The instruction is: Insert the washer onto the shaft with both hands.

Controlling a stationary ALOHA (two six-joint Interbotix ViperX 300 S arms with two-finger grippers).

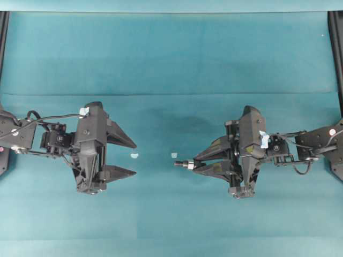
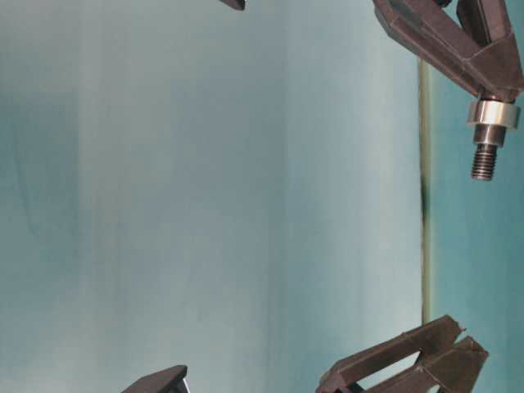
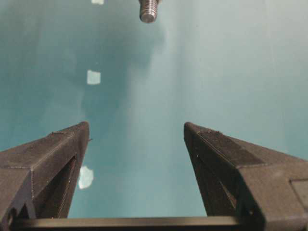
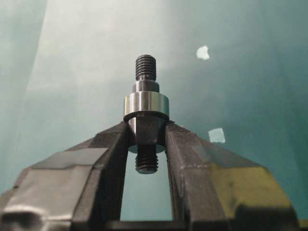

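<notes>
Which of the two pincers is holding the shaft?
The right pincer: shut on the shaft. The left pincer is open and empty.

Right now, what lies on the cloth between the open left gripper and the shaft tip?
Two small pale tape scraps on the teal cloth lie between the left gripper and the shaft, in the overhead view.

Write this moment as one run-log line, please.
right gripper: shut on shaft | washer: seated on shaft | left gripper: open, empty, facing shaft | tape scraps: on table

Teal cloth (image 1: 171, 59) over table — creased, evenly lit, pale tape scraps (image 1: 134, 156)
</notes>
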